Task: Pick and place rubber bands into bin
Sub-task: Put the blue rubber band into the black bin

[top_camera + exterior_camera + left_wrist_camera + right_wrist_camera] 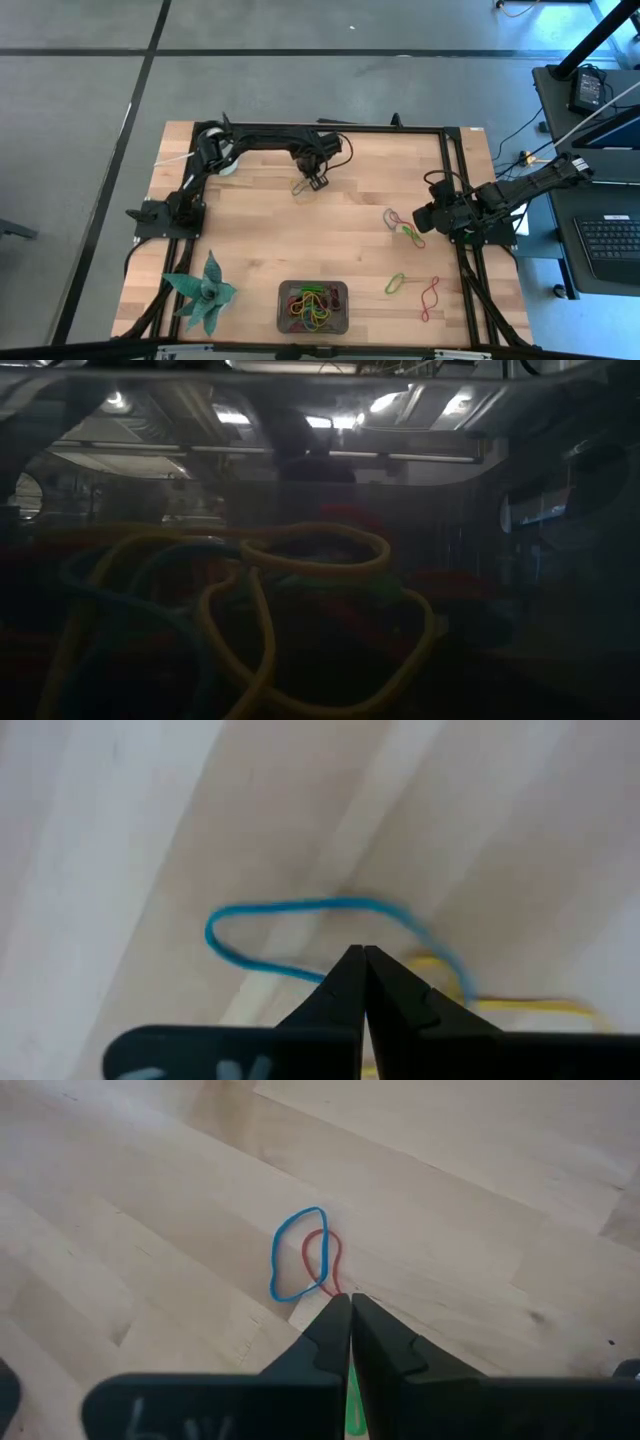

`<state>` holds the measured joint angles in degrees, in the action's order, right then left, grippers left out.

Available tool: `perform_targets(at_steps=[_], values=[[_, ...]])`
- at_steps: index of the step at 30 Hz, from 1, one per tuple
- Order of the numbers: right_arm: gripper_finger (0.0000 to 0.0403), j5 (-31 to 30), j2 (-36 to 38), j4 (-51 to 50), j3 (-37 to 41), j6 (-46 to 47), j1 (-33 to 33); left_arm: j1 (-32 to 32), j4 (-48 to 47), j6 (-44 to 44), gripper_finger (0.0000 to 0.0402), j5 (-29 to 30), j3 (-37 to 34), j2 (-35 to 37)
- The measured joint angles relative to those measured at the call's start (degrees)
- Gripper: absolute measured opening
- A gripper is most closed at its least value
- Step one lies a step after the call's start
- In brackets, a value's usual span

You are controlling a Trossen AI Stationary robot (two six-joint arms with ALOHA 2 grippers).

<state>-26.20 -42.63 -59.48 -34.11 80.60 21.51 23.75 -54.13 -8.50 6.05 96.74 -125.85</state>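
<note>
my left gripper [362,952]: jaws pressed together, blue band [300,910] just ahead, yellow band [520,1005] beside | my right gripper [350,1298]: jaws pressed together, blue loop [296,1252] crossing red loop [322,1260] ahead | high and low views: bin [313,307] holding bands

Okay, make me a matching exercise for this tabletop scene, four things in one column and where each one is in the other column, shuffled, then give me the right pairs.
Things:
1. bin
2. green star-shaped plant
3. left tool
4. red rubber band

Places, in the high view:
A. near left corner of the table
B. far middle, at a band
C. near edge, centre, holding bands
D. near right, beside a green band

Pairs: 1-C, 2-A, 3-B, 4-D
</note>
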Motion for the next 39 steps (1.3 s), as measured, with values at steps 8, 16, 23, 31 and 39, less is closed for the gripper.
perform_targets(at_steps=[8,16,23,31,39], values=[[0.0018,0.00,0.00,0.17,0.00,-0.02,0.01,-1.22,-2.61,7.68,0.0002,-0.48,3.79,0.25],[0.0018,0.02,0.00,0.36,0.00,-0.02,0.01,-3.37,-2.82,19.57,0.0051,1.91,4.25,0.27],[0.0018,0.01,0.00,1.03,0.00,-0.01,0.01,-3.84,-2.59,30.12,0.0114,7.46,3.85,0.38],[0.0018,-0.14,0.00,2.05,-0.02,-0.02,0.01,-3.78,3.17,38.58,0.0132,8.88,-1.34,0.13],[0.0018,-0.48,0.00,3.47,-0.02,0.00,0.01,-3.70,11.07,36.52,0.0108,8.83,-4.96,0.30]])
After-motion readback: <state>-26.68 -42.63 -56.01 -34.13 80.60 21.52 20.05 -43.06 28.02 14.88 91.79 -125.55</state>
